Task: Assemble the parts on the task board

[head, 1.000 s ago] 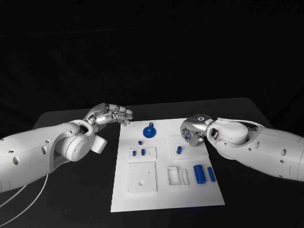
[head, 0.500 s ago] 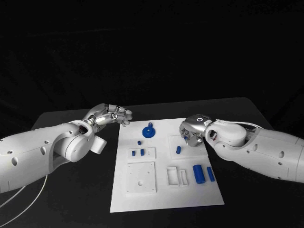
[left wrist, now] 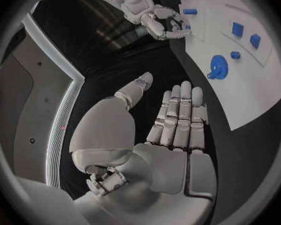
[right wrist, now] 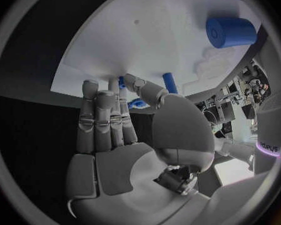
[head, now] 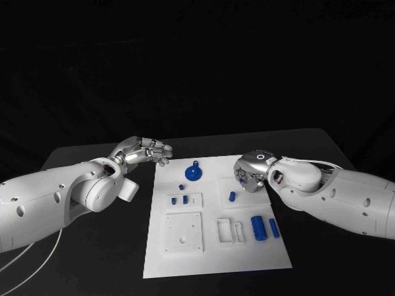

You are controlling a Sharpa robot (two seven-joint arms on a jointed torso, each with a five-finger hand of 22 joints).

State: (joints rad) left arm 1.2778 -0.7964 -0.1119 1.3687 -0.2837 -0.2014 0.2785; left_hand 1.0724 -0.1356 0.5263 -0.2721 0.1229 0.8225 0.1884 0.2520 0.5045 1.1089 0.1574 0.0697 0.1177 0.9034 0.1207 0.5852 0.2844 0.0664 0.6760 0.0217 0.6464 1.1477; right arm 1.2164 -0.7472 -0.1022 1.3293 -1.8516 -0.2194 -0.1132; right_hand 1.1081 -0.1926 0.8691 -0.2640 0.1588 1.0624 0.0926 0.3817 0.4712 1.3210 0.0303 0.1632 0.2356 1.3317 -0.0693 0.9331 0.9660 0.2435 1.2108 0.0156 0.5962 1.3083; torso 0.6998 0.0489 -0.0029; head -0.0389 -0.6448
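The white rectangular task board point(head: 217, 213) lies in the middle of the black table point(head: 91, 259), and everything here reads off it. Just off the board's far left corner, the left hand point(head: 144, 150) hovers over bare tabletop, fingers straight and side by side in the left wrist view, thumb apart, nothing in its grasp. At the board's right edge, the right hand point(head: 251, 171) hangs above the white surface, palm turned down toward it; its fingers point(right wrist: 103, 120) lie extended together, thumb angled toward them, holding a small blue peg at the fingertips. On the board, near its far edge, sits a round blue ring-shaped part with a small tab point(head: 193, 171). Just nearer than that stands a tiny blue peg point(head: 181, 185), and beside the right hand a short blue upright pin point(head: 232, 196). Toward the board's left side, two small blue blocks point(head: 179, 199) sit in a shallow white recess. Near the board's right edge lie a thick blue cylinder point(head: 259, 226) and a slimmer blue rod point(head: 273, 224), side by side, not touching.
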